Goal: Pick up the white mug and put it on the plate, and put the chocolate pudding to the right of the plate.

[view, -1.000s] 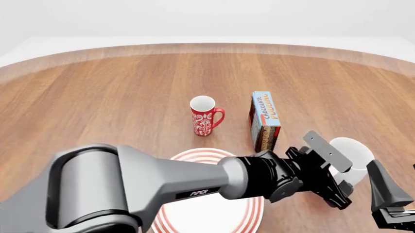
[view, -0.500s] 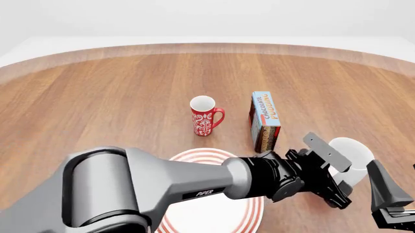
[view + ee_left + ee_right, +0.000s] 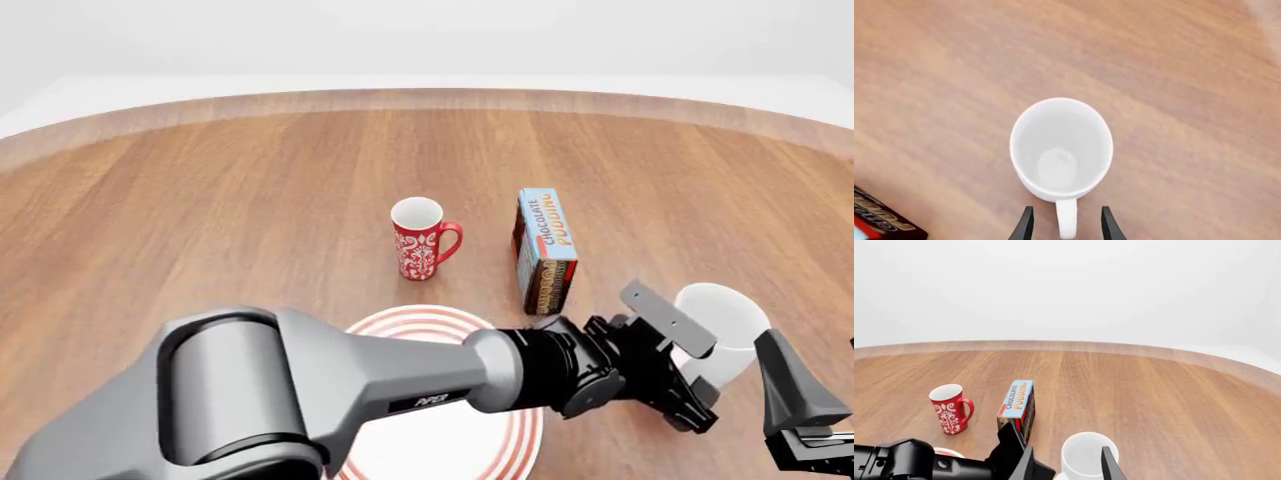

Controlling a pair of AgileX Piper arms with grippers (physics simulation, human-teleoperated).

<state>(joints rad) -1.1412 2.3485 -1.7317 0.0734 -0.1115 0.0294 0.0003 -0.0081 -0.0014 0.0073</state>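
Two fingers of the left gripper (image 3: 1065,225) stand parted either side of the white mug's (image 3: 721,320) handle, gripping nothing; the mug sits right of the plate (image 3: 387,325). Right gripper (image 3: 1066,465) hangs released. Next, I judge: clamp, then lift

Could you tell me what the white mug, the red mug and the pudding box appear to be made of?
The white mug looks like glazed ceramic: plain, smooth walls with a soft sheen and a thick rim. The red mug seems ceramic too, glossy red with a white printed pattern and a white inside. The chocolate pudding box looks like printed cardboard: flat faces, sharp edges, lettering. As renders, these are only appearances.
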